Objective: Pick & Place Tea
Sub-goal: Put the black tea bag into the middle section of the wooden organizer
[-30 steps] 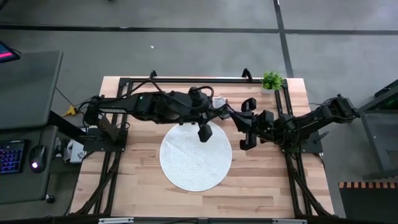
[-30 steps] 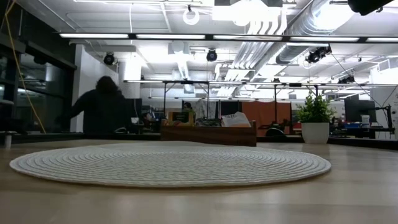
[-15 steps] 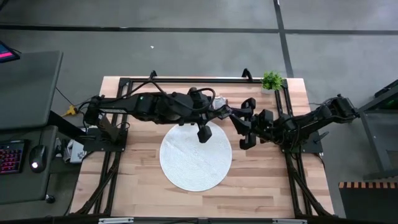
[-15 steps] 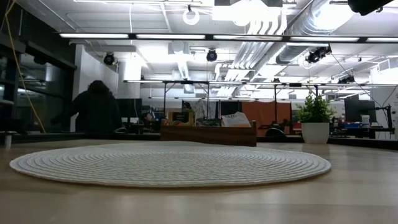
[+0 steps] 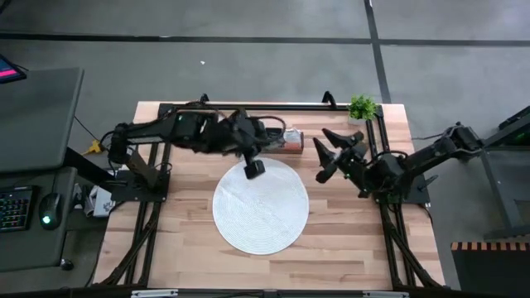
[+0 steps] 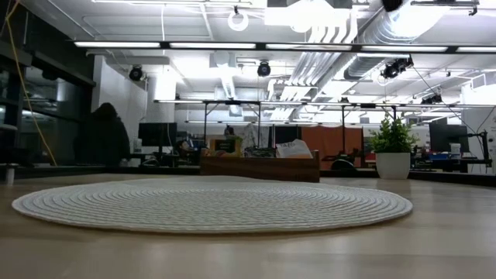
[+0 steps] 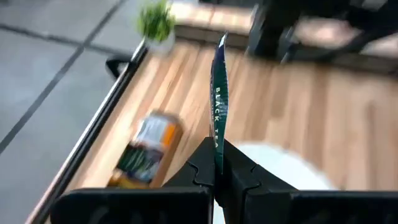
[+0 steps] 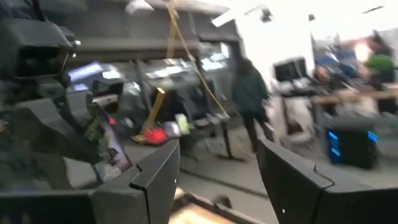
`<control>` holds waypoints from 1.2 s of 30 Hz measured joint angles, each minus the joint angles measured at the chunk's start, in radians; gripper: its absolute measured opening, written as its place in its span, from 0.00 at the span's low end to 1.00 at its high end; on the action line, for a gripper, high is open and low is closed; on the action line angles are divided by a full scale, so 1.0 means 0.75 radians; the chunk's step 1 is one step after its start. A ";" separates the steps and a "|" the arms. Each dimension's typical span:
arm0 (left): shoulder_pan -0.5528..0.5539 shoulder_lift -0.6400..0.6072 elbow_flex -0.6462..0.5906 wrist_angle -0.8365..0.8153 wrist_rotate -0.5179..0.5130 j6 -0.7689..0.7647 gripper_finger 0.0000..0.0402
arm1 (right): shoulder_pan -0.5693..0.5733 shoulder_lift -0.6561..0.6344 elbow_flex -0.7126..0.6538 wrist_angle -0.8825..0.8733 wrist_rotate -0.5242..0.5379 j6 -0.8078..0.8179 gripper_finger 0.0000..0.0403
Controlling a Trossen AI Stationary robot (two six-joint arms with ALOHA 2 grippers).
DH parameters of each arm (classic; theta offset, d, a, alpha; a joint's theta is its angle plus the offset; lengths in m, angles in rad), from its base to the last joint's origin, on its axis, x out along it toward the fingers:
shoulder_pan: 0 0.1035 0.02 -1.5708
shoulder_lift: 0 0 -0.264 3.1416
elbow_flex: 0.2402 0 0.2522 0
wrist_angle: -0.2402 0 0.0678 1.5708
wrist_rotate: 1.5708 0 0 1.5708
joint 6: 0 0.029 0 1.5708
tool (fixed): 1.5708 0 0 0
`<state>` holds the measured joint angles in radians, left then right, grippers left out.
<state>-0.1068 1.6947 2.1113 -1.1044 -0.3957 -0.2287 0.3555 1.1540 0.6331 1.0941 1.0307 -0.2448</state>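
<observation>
Black tea sachet [image 7: 218, 106] pinched edge-on in left gripper [image 5: 255, 168] over white mat [image 5: 261, 217]; right gripper [image 5: 325, 157] spread, empty. Next, likely: lower, release.

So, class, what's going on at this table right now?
The left gripper is shut on a black tea sachet, holding it above the far edge of the white mat, near the wooden tray. The right gripper hangs open and empty beside the mat. No sachet lies on the mat yet.

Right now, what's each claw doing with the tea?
Left gripper shut on a black tea sachet, above the round mat. Right gripper open, empty, beside the mat. Nothing in the way.
</observation>
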 joint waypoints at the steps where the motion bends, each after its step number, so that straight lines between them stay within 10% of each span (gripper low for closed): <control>1: 0.026 0.001 0.000 -0.038 0.027 0.024 0.00 | 0.023 -0.024 0.000 -0.053 0.056 0.011 0.52; 22: 0.550 0.227 0.005 -0.148 0.523 0.625 0.00 | 0.470 -0.126 0.000 -0.607 0.504 0.450 0.02; 36: 0.616 0.469 -0.003 -0.129 0.694 0.717 0.00 | 0.572 -0.125 0.000 -0.616 0.660 0.535 0.00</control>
<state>0.3555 2.0464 2.1090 -1.2010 0.1249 0.3088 0.7842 1.0599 0.6331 0.6323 1.5259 0.1562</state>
